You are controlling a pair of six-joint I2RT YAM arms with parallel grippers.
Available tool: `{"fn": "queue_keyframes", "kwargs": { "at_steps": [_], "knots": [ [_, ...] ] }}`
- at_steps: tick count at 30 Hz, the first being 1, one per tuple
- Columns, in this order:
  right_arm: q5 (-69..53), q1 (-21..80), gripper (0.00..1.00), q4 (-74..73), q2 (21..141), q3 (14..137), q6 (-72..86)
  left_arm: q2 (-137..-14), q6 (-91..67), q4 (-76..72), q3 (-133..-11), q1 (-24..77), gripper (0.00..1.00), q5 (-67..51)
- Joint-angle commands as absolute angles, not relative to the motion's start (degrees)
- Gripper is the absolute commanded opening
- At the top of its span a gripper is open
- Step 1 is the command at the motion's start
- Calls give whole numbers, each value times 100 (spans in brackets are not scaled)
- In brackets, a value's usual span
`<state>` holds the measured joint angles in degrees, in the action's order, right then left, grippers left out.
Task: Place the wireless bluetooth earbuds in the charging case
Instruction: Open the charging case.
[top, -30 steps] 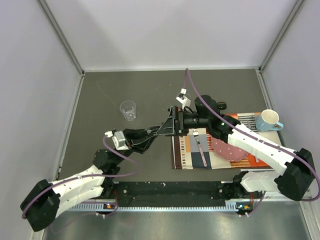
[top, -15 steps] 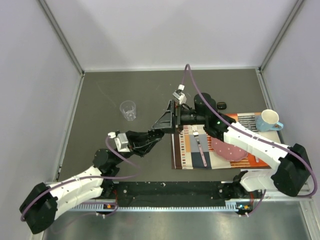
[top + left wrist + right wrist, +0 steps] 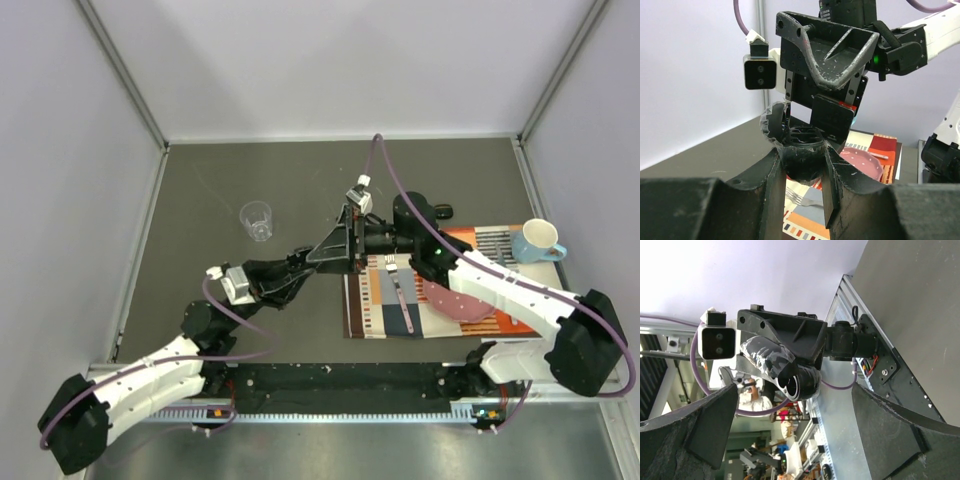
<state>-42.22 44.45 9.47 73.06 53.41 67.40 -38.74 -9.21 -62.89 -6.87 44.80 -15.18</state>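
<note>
My left gripper [image 3: 804, 167] is shut on the charging case [image 3: 799, 139], a round black case with its lid open and moulded slots on top, held above the table. I cannot tell whether the wireless bluetooth earbuds are in the slots. My right gripper [image 3: 795, 412] is open wide and faces the case [image 3: 801, 381] from close by, with nothing between its fingers. In the top view the two grippers meet nose to nose, left [image 3: 298, 264] and right [image 3: 336, 244]. A small black piece [image 3: 442, 211] lies on the table behind the right arm.
A clear plastic cup [image 3: 257, 220] stands to the left of the grippers. A striped placemat [image 3: 375, 312] at right carries a fork [image 3: 400, 292] and a pink plate [image 3: 458, 300]. A blue and white mug [image 3: 538, 240] stands at the far right.
My right gripper lifted slightly, then came back down towards the left gripper. The left gripper shifted a little and still holds the case.
</note>
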Motion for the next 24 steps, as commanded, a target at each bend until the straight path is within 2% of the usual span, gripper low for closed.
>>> {"fn": "queue_keyframes", "kwargs": {
  "at_steps": [1,10,16,24],
  "knots": [
    [-4403,4421,91,1432,7145,5291,6995,-3858,-765,-6477,-782,4500,0,-1318],
    [-4544,4421,67,1837,7321,5203,7321,-3981,-756,-6539,-879,4500,0,-1371],
    [-4465,4421,56,1837,7365,5124,7356,-3964,-729,-6548,-923,4500,0,-1345],
    [-4386,4430,53,1863,7541,5203,7409,-4034,-756,-6574,-1002,4500,0,-1433]
  ]
}}
